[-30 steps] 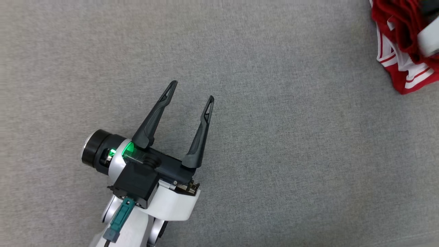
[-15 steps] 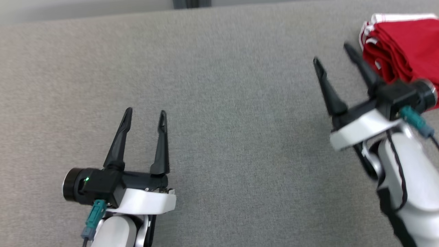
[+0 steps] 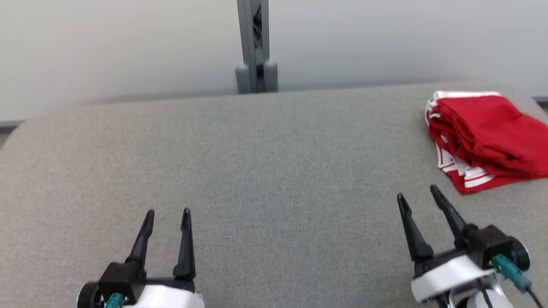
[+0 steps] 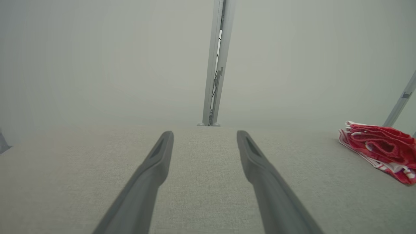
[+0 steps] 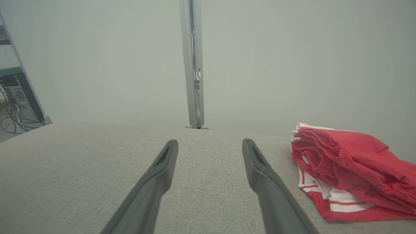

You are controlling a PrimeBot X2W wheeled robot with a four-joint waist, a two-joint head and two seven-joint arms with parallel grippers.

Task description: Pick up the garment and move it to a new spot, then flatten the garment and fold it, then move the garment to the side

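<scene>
**foldfan:** Looks like the tail end of the job. Seeing the garment (image 3: 483,137) lying folded at the far right of the grey table (image 3: 257,171), close to the back edge. Well apart from the left gripper (image 3: 168,211), and ahead and to the right of the right gripper (image 3: 416,191). Reading the move-to-the-side step as done, or near enough.

**gripnerd:** Agreed, probably. Holding nothing on either side. Plenty of bare table visible between both pairs of fingers, spread wide, hovering low at the near edge.

**foldfan:** So what next? Maybe just parking the arms. For any last nudge, would mean reaching the right gripper forward and rightward, then closing on the whole thick stack instead of a single layer.

**gripnerd:** On looks: red cloth with white stripes along the hem, stacked in several soft layers, with a slightly rumpled top and a striped edge poking out underneath on the near side. Not perfectly square, but holding together fine. Can't rule out some overhang past the table's right edge.
</scene>
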